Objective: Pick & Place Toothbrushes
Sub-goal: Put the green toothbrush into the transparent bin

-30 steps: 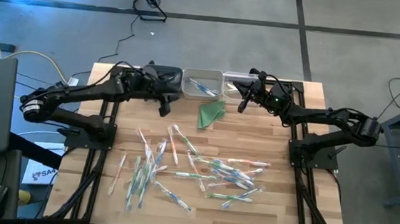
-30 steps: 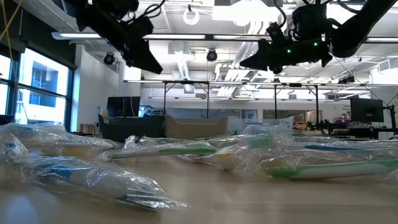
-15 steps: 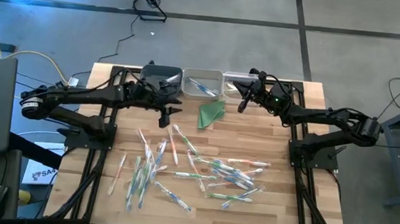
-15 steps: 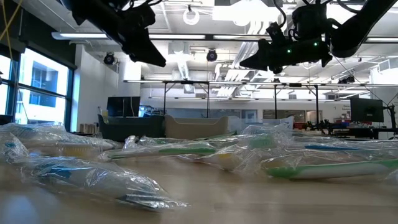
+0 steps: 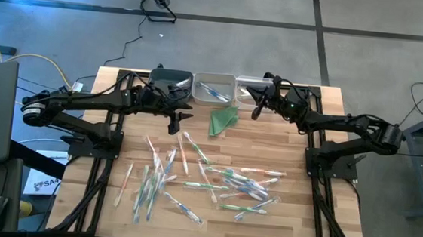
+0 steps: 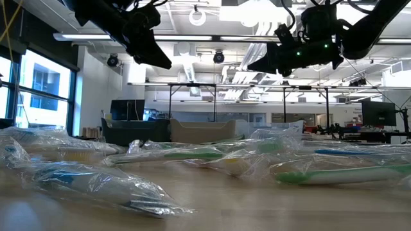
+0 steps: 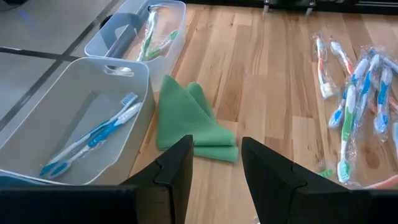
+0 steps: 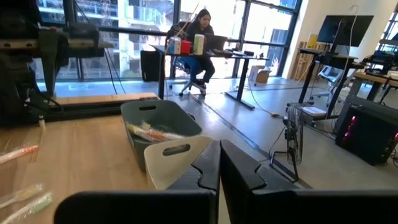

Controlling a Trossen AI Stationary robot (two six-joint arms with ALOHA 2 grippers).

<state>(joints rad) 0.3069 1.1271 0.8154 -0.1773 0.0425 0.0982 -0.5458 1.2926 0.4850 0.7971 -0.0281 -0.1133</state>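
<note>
Many wrapped toothbrushes (image 5: 199, 180) lie scattered on the wooden table's near half, some showing in the left wrist view as toothbrushes (image 7: 356, 93). My left gripper (image 5: 176, 122) hovers open and empty above the table, between the bins and the pile; its fingers (image 7: 177, 165) point over a folded green cloth (image 7: 193, 121). My right gripper (image 5: 257, 108) is shut (image 8: 219, 167) and empty, held in the air by the far bins. Blue toothbrushes (image 7: 93, 137) lie in the white bin (image 7: 37, 118), green ones in the clear bin (image 7: 158, 34), pink-orange ones in the grey bin (image 8: 158, 124).
Three bins stand in a row at the table's far edge: grey bin (image 5: 171, 80), white bin (image 5: 214, 88), clear bin (image 5: 250, 86). The green cloth (image 5: 223, 120) lies flat just in front of them. A person (image 8: 199, 28) sits at a desk far behind.
My left gripper has moved from over the grey bin a short way toward the table's near edge and the pile, then stopped. The right arm and the toothbrushes have kept still.
</note>
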